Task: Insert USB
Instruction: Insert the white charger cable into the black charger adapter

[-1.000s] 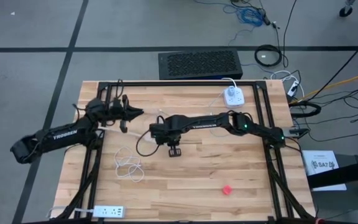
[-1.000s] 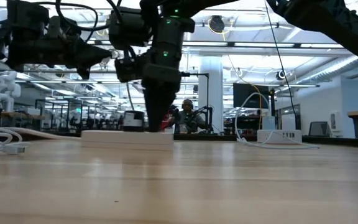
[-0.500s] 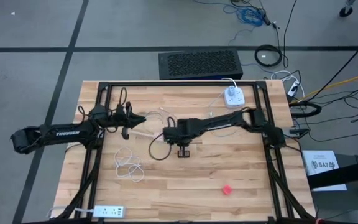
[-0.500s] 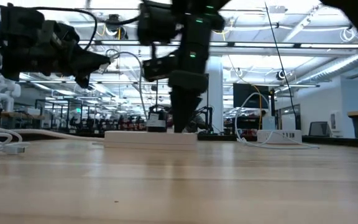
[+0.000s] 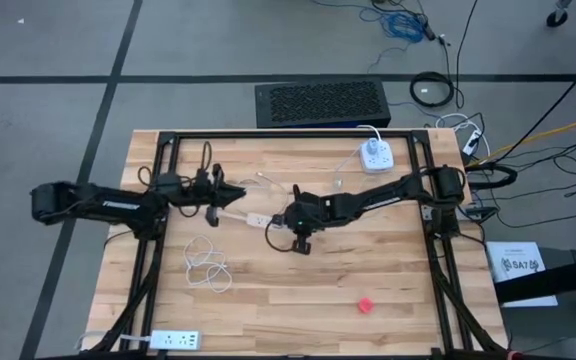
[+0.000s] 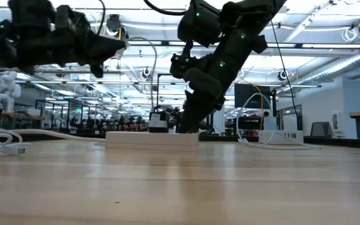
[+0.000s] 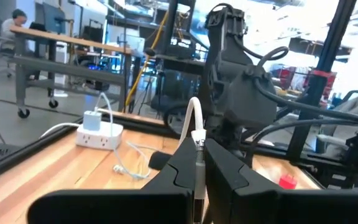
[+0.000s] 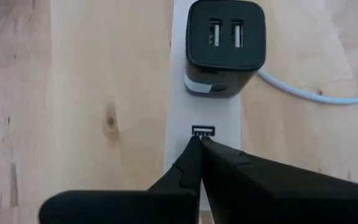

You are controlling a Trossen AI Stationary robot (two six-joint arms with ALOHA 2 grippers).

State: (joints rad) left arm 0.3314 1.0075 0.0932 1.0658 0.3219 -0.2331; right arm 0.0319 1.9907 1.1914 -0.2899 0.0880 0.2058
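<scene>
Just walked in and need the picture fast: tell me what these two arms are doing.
The left hand is shut on a white USB cable, holding its plug up above the table. The right hand is shut, its tips pressed down on the white power strip right beside the strip's USB port, below a black charger plugged into it. The plug is not yet inserted.

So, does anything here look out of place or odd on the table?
Nothing looks damaged or spilled. A loose white cable lies tangled on the table, and a small red object sits alone near the front edge, away from the white power strip.
</scene>
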